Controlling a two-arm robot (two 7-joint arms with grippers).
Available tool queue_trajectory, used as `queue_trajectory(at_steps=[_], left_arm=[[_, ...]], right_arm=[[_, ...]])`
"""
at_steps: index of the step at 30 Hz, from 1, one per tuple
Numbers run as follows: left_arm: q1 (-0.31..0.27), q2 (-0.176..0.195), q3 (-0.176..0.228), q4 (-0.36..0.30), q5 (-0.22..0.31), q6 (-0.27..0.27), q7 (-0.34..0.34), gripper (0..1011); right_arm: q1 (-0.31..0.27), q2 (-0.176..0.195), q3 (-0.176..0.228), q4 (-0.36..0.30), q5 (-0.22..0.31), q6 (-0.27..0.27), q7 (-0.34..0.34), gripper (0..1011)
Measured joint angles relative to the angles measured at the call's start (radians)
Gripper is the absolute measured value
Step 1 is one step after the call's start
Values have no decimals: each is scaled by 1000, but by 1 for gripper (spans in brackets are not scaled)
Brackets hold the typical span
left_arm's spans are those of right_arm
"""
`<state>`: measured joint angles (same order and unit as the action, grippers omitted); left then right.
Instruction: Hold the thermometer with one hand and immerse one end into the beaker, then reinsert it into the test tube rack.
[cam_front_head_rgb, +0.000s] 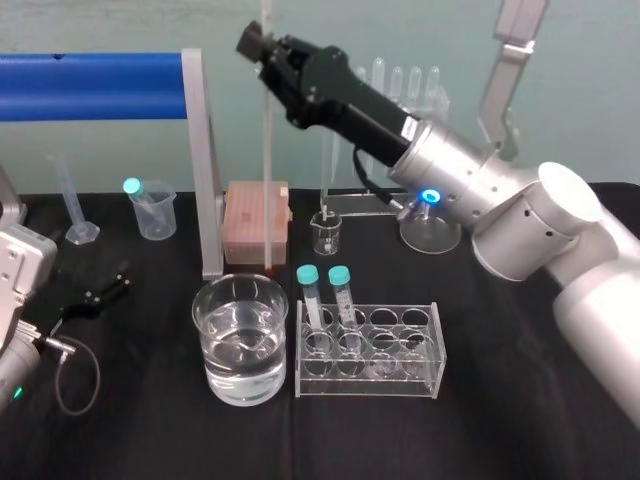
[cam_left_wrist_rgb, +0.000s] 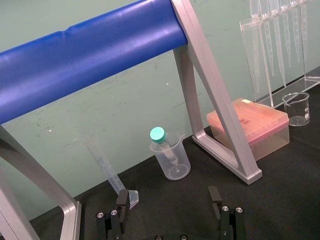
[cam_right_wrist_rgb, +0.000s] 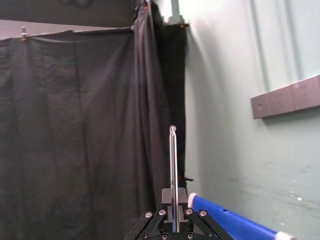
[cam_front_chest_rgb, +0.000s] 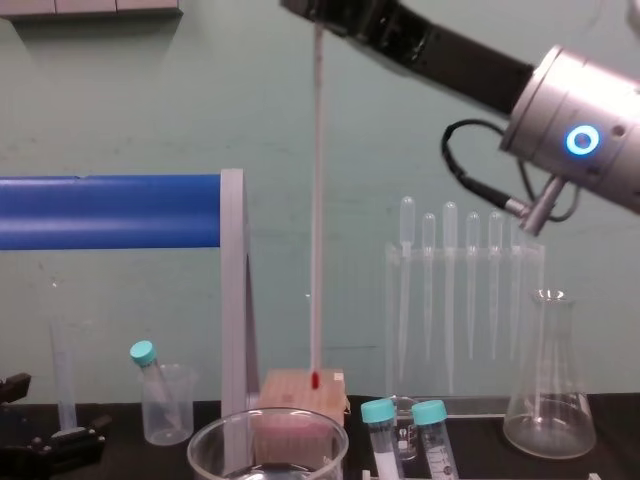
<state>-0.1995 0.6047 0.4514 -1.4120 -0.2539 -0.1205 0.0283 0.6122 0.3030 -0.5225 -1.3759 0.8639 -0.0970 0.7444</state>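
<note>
Your right tool (cam_front_head_rgb: 262, 45) clamps the thermometer (cam_front_head_rgb: 268, 180) high on its stem, fingers closed on the glass, well above the beaker (cam_front_head_rgb: 214, 300). The rod hangs upright, its reddish tip just above the beaker's back rim, over the water. The test tube rack (cam_front_head_rgb: 400, 386) stands on the bench (cam_front_head_rgb: 500, 430) just right of the beaker. Your left tool (cam_left_wrist_rgb: 167, 200) sits well left of the beaker, jaws spread wide, holding nothing.
</note>
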Motion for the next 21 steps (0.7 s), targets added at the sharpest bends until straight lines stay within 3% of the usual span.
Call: queue_trajectory(at_steps=[9, 21], left_arm=[[0, 0, 0, 0, 0, 0, 0, 1008], [0, 0, 0, 0, 0, 0, 0, 1008]], right_arm=[[44, -47, -60, 112, -8, -29, 90, 58], [75, -103, -91, 250, -2, -52, 171, 58]])
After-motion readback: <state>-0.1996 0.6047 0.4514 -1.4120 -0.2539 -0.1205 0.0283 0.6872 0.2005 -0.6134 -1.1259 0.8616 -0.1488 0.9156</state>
